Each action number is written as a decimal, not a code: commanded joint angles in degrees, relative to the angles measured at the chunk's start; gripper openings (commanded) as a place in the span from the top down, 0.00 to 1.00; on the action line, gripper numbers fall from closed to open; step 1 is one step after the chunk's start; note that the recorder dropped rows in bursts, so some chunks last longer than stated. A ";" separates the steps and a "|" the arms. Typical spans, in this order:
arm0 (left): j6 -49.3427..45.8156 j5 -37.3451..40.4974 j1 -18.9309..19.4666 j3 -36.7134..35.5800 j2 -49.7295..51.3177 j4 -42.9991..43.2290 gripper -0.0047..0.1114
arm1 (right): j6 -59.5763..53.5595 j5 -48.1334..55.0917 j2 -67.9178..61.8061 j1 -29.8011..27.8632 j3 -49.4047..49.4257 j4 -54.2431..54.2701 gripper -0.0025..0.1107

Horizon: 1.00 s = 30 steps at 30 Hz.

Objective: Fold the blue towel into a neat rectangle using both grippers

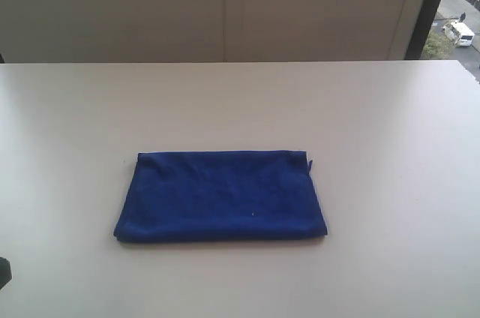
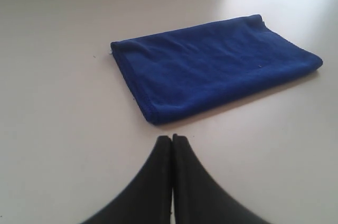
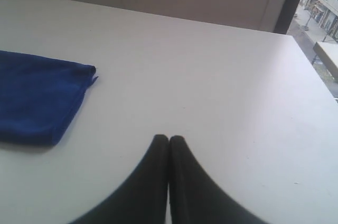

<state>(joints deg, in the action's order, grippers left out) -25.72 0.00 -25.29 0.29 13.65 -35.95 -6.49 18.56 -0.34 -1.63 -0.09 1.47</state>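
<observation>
The blue towel [image 1: 220, 196] lies folded into a flat rectangle in the middle of the white table [image 1: 240, 100], with a loose thread at its far right corner. In the left wrist view the blue towel [image 2: 211, 65] lies just beyond my left gripper [image 2: 171, 137], whose black fingers are shut with nothing between them. My right gripper [image 3: 169, 138] is also shut and empty over bare table; the blue towel's end [image 3: 37, 100] lies off to one side of it. Neither gripper touches the cloth. Neither arm shows in the exterior view beyond a dark sliver at the lower left edge.
A beige wall [image 1: 217, 7] runs behind the table's far edge. A window strip [image 1: 454, 3] at the far right shows a street and a van outside. The table's right edge [image 3: 317, 71] shows in the right wrist view.
</observation>
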 commanded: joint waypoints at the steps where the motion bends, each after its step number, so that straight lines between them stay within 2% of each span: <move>1: -0.20 0.00 -0.02 -0.29 -0.34 -0.85 0.96 | 2.02 -0.60 0.34 0.57 0.09 0.50 0.98; 21: -0.20 0.00 0.09 -0.29 -0.52 -0.85 0.96 | 1.99 -0.60 0.34 0.57 0.09 0.50 0.98; 23: 0.07 0.45 2.47 -0.29 -1.28 -0.85 0.96 | 1.99 -0.60 0.34 0.57 0.09 0.50 0.98; 30: 8.94 3.86 19.16 -0.29 -6.00 -0.96 0.96 | 1.99 -0.60 0.34 0.57 0.09 0.50 0.98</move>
<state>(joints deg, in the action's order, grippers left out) -20.37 2.18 -11.13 0.29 9.02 -35.95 -4.91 18.56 -0.34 -1.15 -0.09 1.59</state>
